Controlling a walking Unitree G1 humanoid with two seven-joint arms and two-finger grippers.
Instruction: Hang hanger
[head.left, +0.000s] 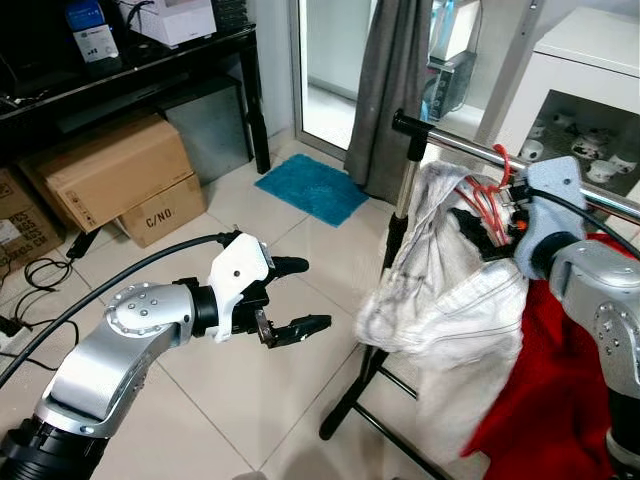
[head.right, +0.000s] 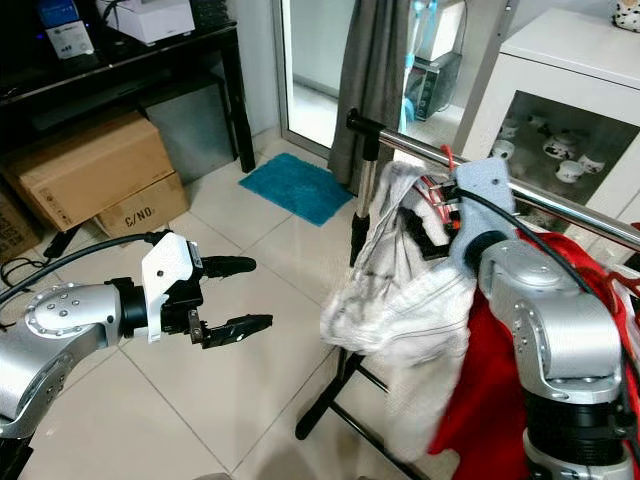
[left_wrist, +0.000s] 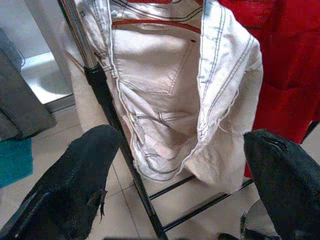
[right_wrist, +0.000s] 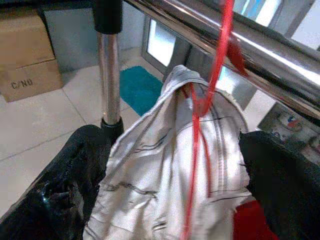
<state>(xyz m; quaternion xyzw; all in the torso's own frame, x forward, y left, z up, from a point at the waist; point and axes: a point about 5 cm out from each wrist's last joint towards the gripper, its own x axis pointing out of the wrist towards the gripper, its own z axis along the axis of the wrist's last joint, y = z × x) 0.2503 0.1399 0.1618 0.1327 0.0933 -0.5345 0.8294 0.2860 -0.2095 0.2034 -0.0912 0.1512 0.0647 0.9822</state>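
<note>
While I am working this rack from the console, these are my notes.

Hanger: the red hanger is sitting in the upper right of the left eye view, its hook looped over the chrome rail, so I am judging the hang itself close to done.

Garment: the white garment is draping from the hanger down the middle right of the frame, bunched against the rack's upright post; it is hanging crooked, which I read as the hanger not yet sitting level.

Right end effector: the right end effector is sitting up by the rail at the right of the frame, its two black fingers standing wide apart on either side of the garment's collar and the hanger's red wire, clamped on nothing. I am holding it there so I can either nudge the hanger straight or back away clean.

Left end effector: the left end effector is hovering low in the centre of the frame over the tiled floor, fingers apart and empty, aimed at the garment. I am keeping it well apart from the rack so it can steady the cloth if it swings.

Neighbours: a red cloth is hanging just beside the white garment at the lower right, crowding the rail, so snagging is the risk I am watching.
</note>
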